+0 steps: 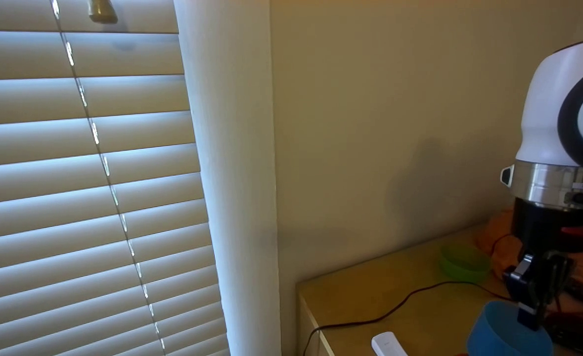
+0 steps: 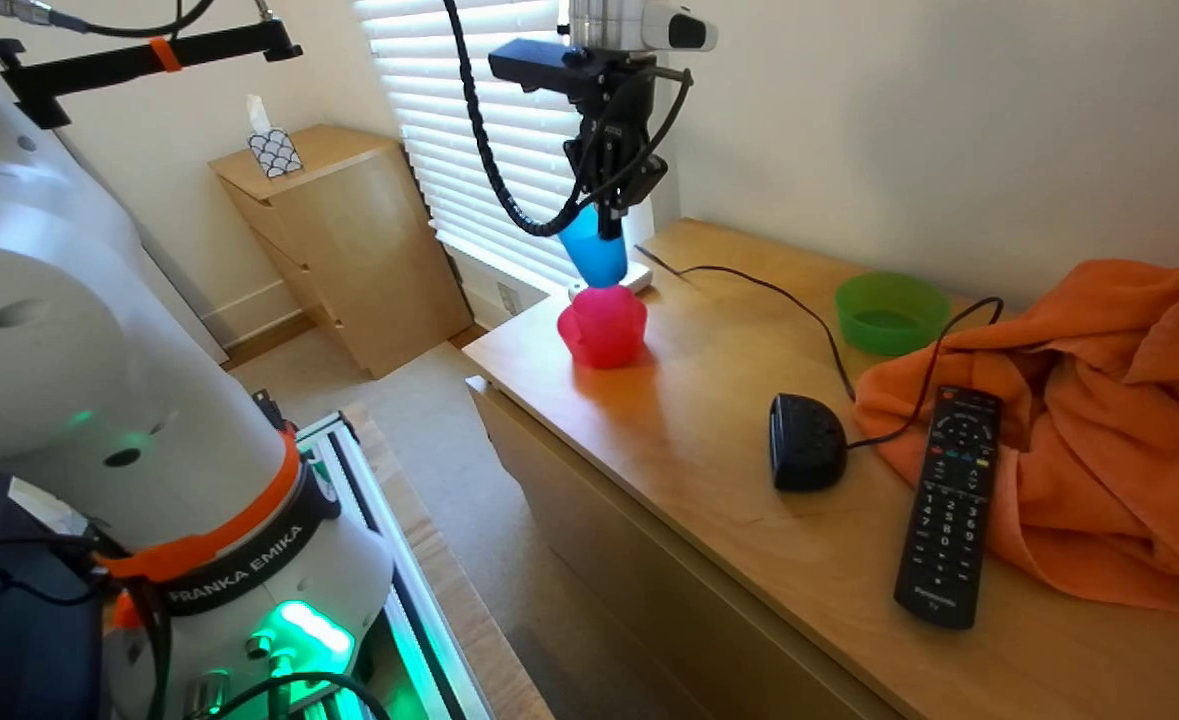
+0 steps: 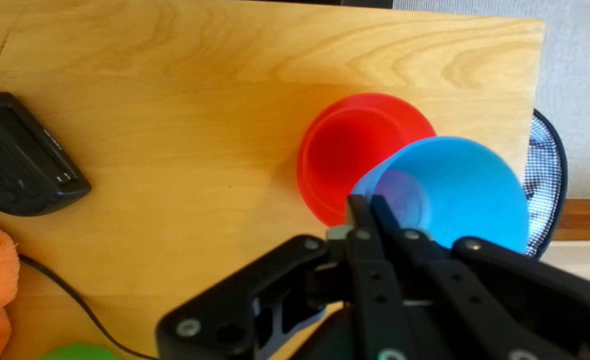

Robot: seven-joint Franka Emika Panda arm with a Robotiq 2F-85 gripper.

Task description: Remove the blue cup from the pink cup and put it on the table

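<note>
Your hand point(image 3: 369, 201) pinches the blue cup point(image 3: 480, 190) by its wall, mouth upward, long axis tilted; only your wrist view shows the black-rimmed mesh item point(image 3: 542, 185).

I see light-edged blinds point(image 1: 88, 178) beside a plain wall point(image 1: 380, 123), and a wooden chest of drawers point(image 2: 359, 250) standing on the pale floor point(image 2: 449, 470).

Your gripper point(image 3: 369, 202) points down at the blue cup point(image 3: 480, 200), its fingers point(image 3: 359, 220) pinching the cup's wall, one inside the rim and one outside. Your wrist point(image 1: 558, 180) stands nearly upright above the blue cup. In an exterior view, your arm's white base point(image 2: 239, 612), with a light point(image 2: 314, 628) glowing green on it, sits well apart from that cup.
</note>
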